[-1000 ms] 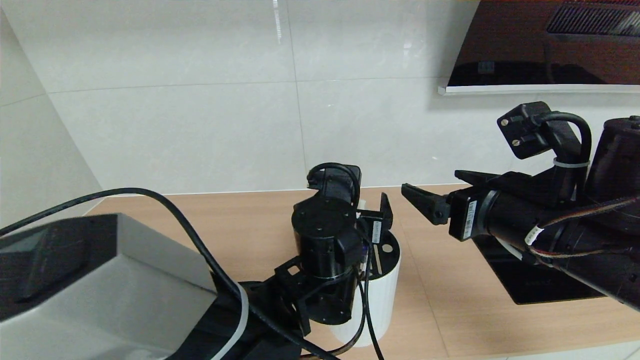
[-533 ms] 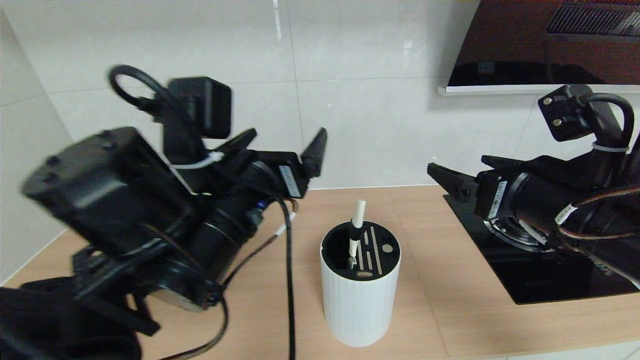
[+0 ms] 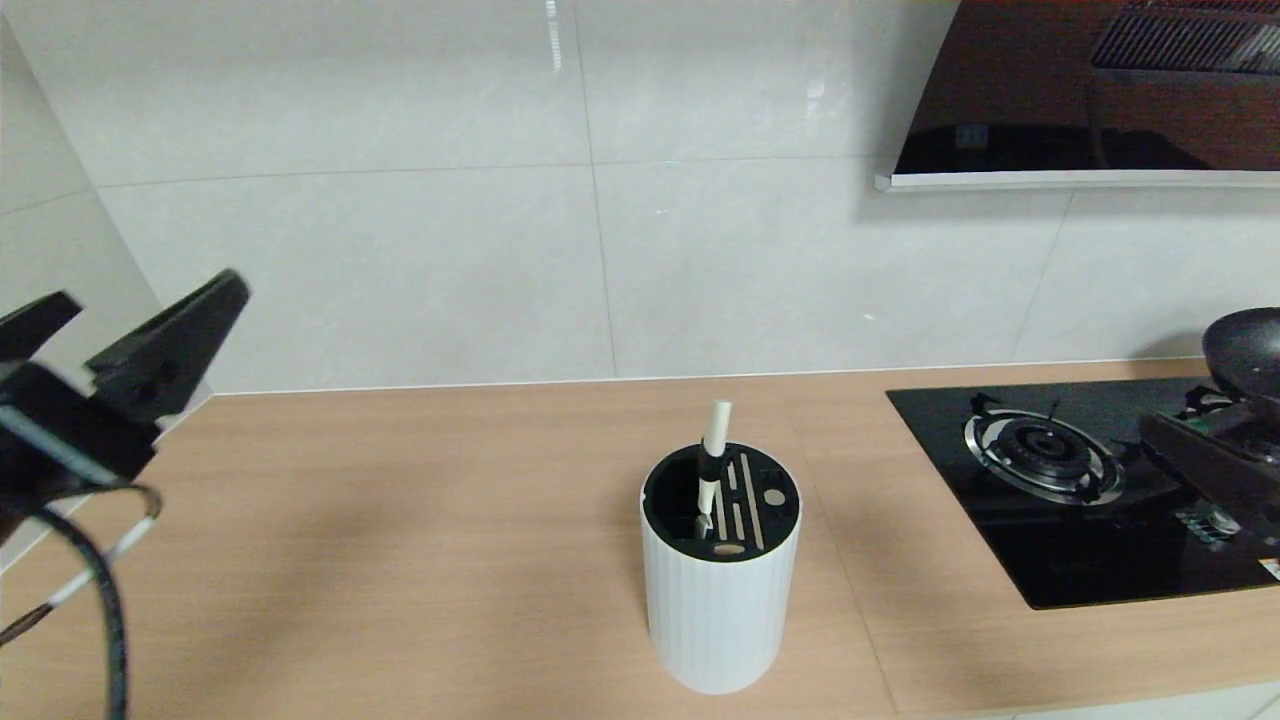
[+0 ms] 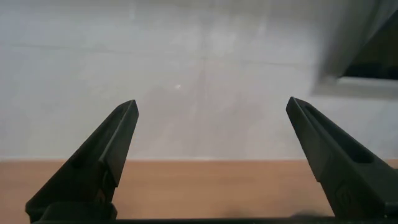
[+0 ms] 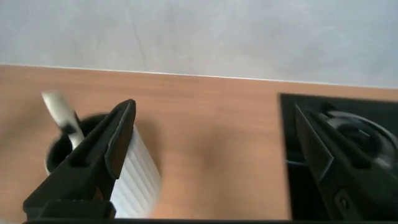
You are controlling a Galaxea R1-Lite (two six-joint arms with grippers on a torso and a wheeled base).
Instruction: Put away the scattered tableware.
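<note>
A white-handled utensil (image 3: 712, 455) stands in the ribbed white holder (image 3: 720, 610), with the left gripper (image 3: 145, 295) spread wide at its nine o'clock and the right gripper (image 5: 212, 109) spread wide at three o'clock.

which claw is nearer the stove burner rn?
Right. The right claw is over the hob beside the burner; the left claw is at the counter's far left end.

The right gripper (image 5: 212, 109) hangs spread wide above the counter (image 5: 217, 168). A white holder (image 5: 143, 174) stands there, a pale handle (image 5: 59, 109) poking out.
</note>
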